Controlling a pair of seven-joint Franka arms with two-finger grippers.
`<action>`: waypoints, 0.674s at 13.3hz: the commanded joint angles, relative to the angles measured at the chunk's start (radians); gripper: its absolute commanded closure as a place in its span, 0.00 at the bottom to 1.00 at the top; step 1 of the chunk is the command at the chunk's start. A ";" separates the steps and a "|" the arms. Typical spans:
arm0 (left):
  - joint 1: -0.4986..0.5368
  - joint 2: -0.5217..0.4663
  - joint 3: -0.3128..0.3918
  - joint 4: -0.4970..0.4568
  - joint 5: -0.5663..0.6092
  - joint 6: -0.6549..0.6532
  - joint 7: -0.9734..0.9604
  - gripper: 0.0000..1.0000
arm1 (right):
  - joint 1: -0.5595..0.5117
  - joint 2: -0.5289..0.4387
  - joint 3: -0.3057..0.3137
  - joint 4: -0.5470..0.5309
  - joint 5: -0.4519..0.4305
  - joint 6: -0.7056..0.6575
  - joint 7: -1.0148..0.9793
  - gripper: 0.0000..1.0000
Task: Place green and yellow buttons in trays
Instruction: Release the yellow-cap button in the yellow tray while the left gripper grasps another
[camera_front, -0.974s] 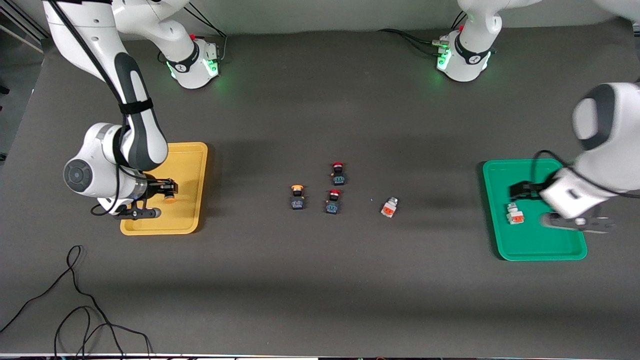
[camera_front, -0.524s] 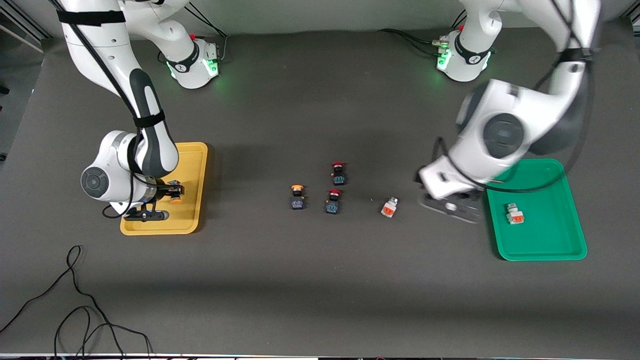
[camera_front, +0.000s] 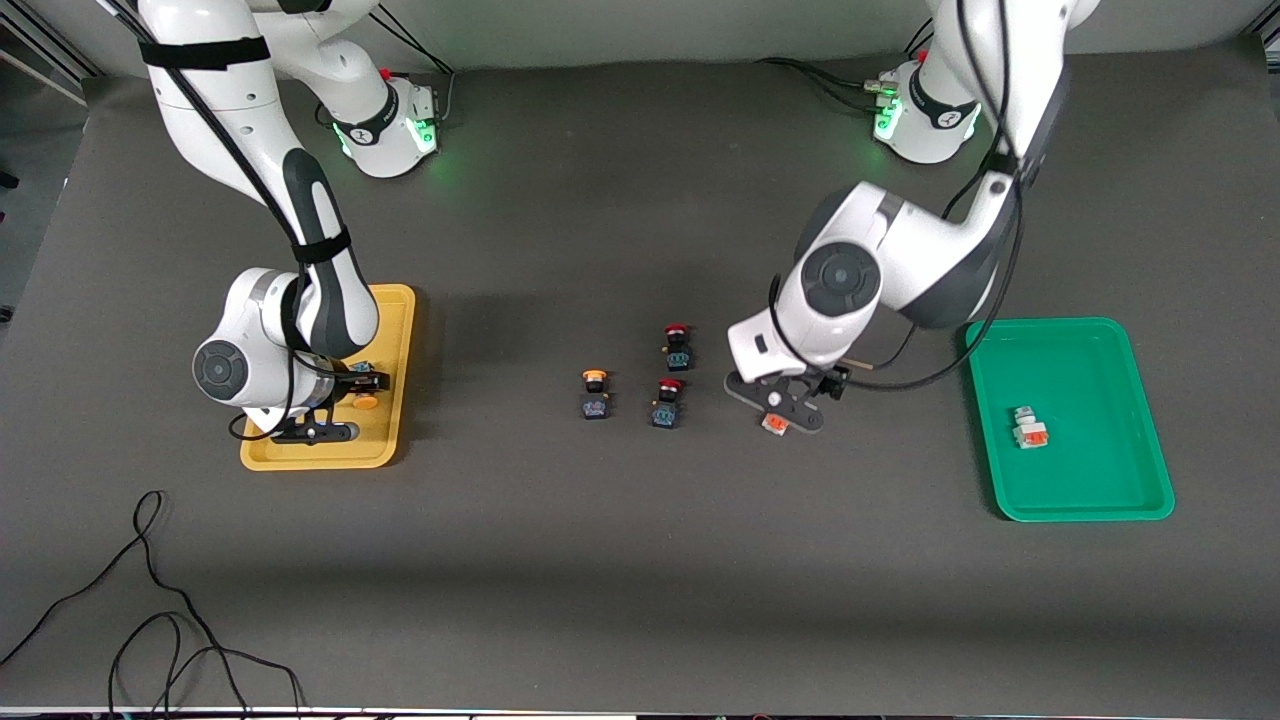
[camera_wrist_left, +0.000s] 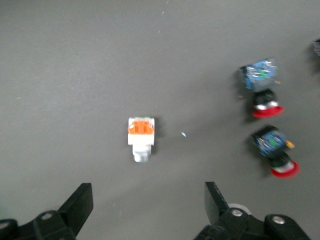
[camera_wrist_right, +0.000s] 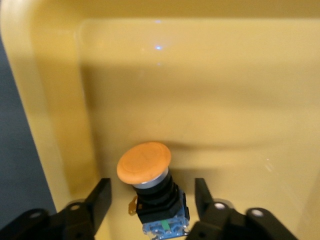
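Left gripper (camera_wrist_left: 145, 210), swung in from the green rectangular plastic tray (camera_front: 1085, 505), hovers spread above the white-grey switch with orange face (camera_wrist_left: 141, 136). Right gripper (camera_wrist_right: 150, 205), over the yellow plastic tray (camera_wrist_right: 45, 100), has unclenched around the black-bodied, orange-capped button (camera_wrist_right: 145, 162); only its wrist view shows the gaps beside that button.

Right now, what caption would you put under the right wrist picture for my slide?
Open fingers of the right gripper straddle an orange-capped black button sitting in the yellow tray.
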 joint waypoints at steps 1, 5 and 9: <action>0.002 0.076 0.010 0.008 0.010 0.083 -0.005 0.01 | 0.009 -0.065 -0.015 0.034 0.027 -0.105 -0.005 0.00; 0.002 0.139 0.016 -0.027 0.014 0.200 -0.007 0.01 | 0.010 -0.157 -0.018 0.166 0.026 -0.323 0.096 0.00; 0.008 0.197 0.031 -0.044 0.017 0.306 -0.007 0.02 | 0.078 -0.147 -0.005 0.362 0.024 -0.472 0.349 0.00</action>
